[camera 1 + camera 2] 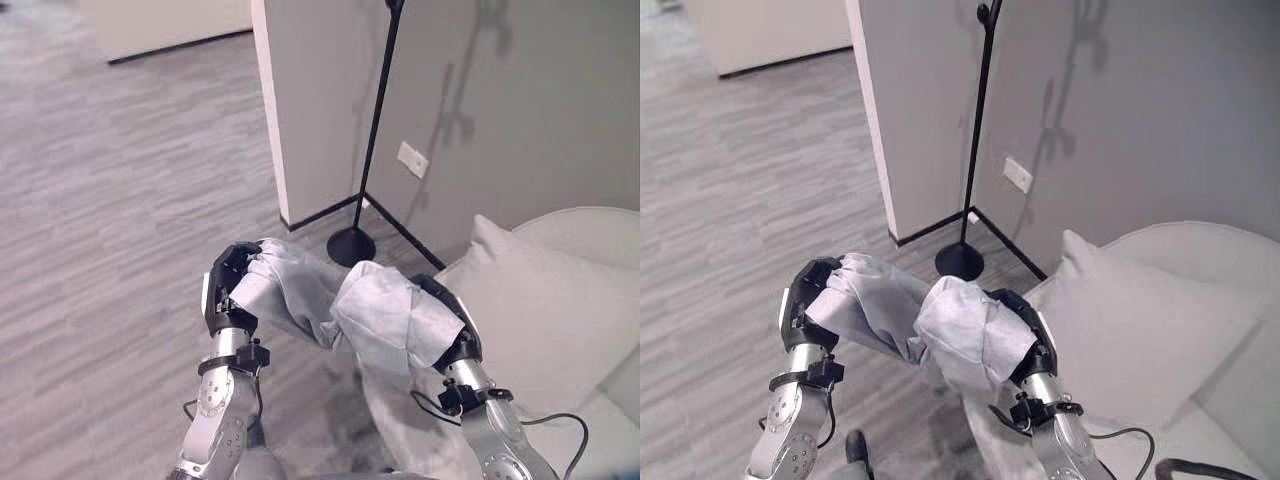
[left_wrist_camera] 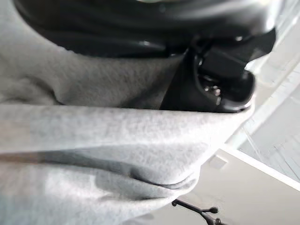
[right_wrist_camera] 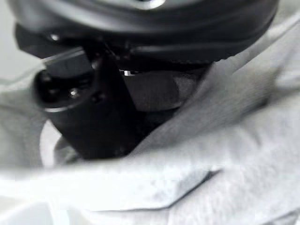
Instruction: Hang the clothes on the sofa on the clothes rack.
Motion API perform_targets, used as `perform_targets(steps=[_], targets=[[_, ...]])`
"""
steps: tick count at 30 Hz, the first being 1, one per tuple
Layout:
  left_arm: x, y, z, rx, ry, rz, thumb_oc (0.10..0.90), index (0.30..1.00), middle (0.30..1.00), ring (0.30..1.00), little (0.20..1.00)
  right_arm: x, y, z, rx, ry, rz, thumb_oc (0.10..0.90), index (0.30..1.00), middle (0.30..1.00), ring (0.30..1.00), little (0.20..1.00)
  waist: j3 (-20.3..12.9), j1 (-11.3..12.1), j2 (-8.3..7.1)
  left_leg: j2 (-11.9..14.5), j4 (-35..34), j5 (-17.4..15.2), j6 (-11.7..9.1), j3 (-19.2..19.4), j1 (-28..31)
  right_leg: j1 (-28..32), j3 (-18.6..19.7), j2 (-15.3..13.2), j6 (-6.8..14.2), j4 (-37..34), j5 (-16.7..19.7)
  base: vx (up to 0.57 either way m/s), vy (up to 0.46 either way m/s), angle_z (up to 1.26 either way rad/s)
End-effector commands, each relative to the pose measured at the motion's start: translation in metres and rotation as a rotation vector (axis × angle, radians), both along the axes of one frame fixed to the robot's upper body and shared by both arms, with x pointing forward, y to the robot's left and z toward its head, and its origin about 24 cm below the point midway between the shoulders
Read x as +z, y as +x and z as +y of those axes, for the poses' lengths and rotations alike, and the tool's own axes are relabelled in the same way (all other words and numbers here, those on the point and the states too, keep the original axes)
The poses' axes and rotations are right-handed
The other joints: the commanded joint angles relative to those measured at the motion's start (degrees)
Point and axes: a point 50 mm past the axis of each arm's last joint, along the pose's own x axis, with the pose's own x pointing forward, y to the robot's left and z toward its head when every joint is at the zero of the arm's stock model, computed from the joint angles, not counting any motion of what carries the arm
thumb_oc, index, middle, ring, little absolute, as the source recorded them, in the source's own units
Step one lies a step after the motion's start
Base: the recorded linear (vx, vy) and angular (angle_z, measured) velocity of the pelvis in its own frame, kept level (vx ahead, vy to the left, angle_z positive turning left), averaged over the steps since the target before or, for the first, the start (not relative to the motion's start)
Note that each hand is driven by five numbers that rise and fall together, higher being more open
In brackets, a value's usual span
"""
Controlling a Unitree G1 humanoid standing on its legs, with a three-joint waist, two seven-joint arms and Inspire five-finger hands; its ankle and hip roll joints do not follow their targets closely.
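Note:
A pale grey garment [image 1: 340, 300] is stretched between both hands, held up in front of me above the floor. My left hand [image 1: 228, 285] is curled round its left end, thumb [image 2: 220, 79] pressed into the cloth [image 2: 117, 140]. My right hand [image 1: 455, 325] grips the bunched right end, with the fabric [image 3: 225, 159] wrapped over its thumb [image 3: 79, 108]. The black clothes rack [image 1: 372, 130] stands just beyond the garment in the wall corner, its round base [image 1: 351, 245] on the floor. The light sofa [image 1: 560, 330] lies to the right, with a cushion [image 1: 1130, 330] on it.
A white wall corner [image 1: 290, 110] with a dark skirting juts out left of the rack. A wall socket [image 1: 412, 159] sits on the grey wall behind the pole. Grey wood-look floor [image 1: 110, 220] spreads out to the left.

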Motion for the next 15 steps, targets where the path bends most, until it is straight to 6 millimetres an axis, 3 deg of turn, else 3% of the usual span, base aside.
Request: perform_targets(steps=[1, 3, 4, 6, 8, 9, 11, 13, 14, 15], targets=[[0.053, -0.004, 0.010, 0.074, 0.001, -0.324, 0.400, 0.300, 0.300, 0.300, 0.300, 0.069, 0.025, 0.010, 0.066, 0.027, -0.383, 0.400, 0.300, 0.300, 0.300, 0.300, -1.24, 2.93, 1.86, 14.69, -10.37, 11.26, -7.59, -11.14, 7.11, -0.61, 3.84, 1.26, 0.71, -3.56, 3.09, 0.20, 0.541, -0.32], [0.053, -0.002, 0.005, 0.052, -0.014, -0.332, 0.400, 0.300, 0.300, 0.300, 0.300, 0.071, 0.028, 0.012, 0.078, 0.017, -0.395, 0.400, 0.300, 0.300, 0.300, 0.300, -1.84, 3.12, 2.58, 14.18, -8.12, 11.06, -7.81, -17.20, 7.55, -0.52, 6.00, -0.43, 2.04, -2.50, 3.49, 0.20, 0.579, -0.32], [0.052, -0.001, 0.001, 0.036, -0.016, -0.329, 0.400, 0.300, 0.300, 0.300, 0.300, 0.069, 0.027, 0.012, 0.087, 0.017, -0.386, 0.400, 0.300, 0.300, 0.300, 0.300, -2.46, 2.75, 2.72, 13.87, -8.08, 8.05, -7.81, -17.39, 7.85, -0.07, 6.28, -1.57, 2.76, -2.52, 3.50, 0.21, 0.543, -0.17], [0.047, 0.002, -0.008, -0.021, 0.016, -0.306, 0.400, 0.300, 0.300, 0.300, 0.300, 0.062, 0.023, 0.008, 0.071, -0.008, -0.357, 0.400, 0.300, 0.300, 0.300, 0.300, -3.18, 2.27, 2.05, 12.00, -8.17, 2.46, -8.04, -14.13, 7.97, 1.15, 5.18, -5.53, 4.65, -1.93, 4.60, 0.19, 0.594, 0.11], [0.046, 0.004, -0.017, -0.071, 0.039, -0.296, 0.400, 0.300, 0.300, 0.300, 0.300, 0.055, 0.021, 0.007, 0.040, -0.021, -0.319, 0.400, 0.300, 0.300, 0.300, 0.300, -3.41, 1.86, 0.98, 9.22, -6.10, -2.11, -6.70, -13.28, 7.21, 1.37, 5.84, -9.49, 5.51, -0.25, 10.29, 0.17, 0.611, 0.42], [0.044, 0.007, -0.018, -0.075, 0.072, -0.288, 0.400, 0.300, 0.300, 0.300, 0.300, 0.052, 0.020, 0.007, 0.025, -0.018, -0.301, 0.400, 0.300, 0.300, 0.300, 0.300, -3.06, 1.87, 0.32, 6.35, -5.49, -2.96, -5.30, -13.26, 6.65, 0.68, 6.21, -11.48, 5.17, 2.02, 14.68, 0.16, 0.580, 0.44], [0.048, 0.009, -0.017, -0.078, 0.155, -0.302, 0.400, 0.300, 0.300, 0.300, 0.300, 0.052, 0.022, 0.012, 0.026, -0.006, -0.303, 0.400, 0.300, 0.300, 0.300, 0.300, -2.59, 2.23, -0.73, 1.34, -5.92, -4.22, -1.35, -11.86, 7.36, -2.85, 6.52, -13.92, 2.58, 8.22, 18.70, 0.13, 0.562, 0.38], [0.052, 0.007, -0.007, -0.037, 0.219, -0.310, 0.400, 0.300, 0.300, 0.300, 0.300, 0.056, 0.023, 0.018, 0.032, -0.014, -0.323, 0.400, 0.300, 0.300, 0.300, 0.300, -1.81, 3.17, -0.92, -2.56, -7.89, -4.82, 1.54, -10.26, 10.81, -5.54, 3.19, -17.61, 1.70, 13.24, 26.29, 0.15, 0.560, 0.16], [0.052, 0.007, -0.003, -0.021, 0.240, -0.309, 0.400, 0.300, 0.300, 0.300, 0.300, 0.056, 0.024, 0.019, 0.023, -0.026, -0.331, 0.400, 0.300, 0.300, 0.300, 0.300, -1.69, 3.21, -0.84, -3.92, -8.44, -4.82, 2.73, -9.22, 11.44, -6.15, 0.63, -18.10, 1.25, 14.37, 26.06, 0.19, 0.580, -0.31], [0.051, 0.006, -0.002, -0.011, 0.230, -0.300, 0.400, 0.300, 0.300, 0.300, 0.300, 0.058, 0.023, 0.021, 0.026, -0.017, -0.336, 0.400, 0.300, 0.300, 0.300, 0.300, -1.27, 2.66, -0.55, -4.79, -9.41, -5.30, 3.81, -8.70, 13.37, -7.23, 0.28, -15.68, 0.12, 17.11, 22.73, 0.24, 0.555, -0.42]])
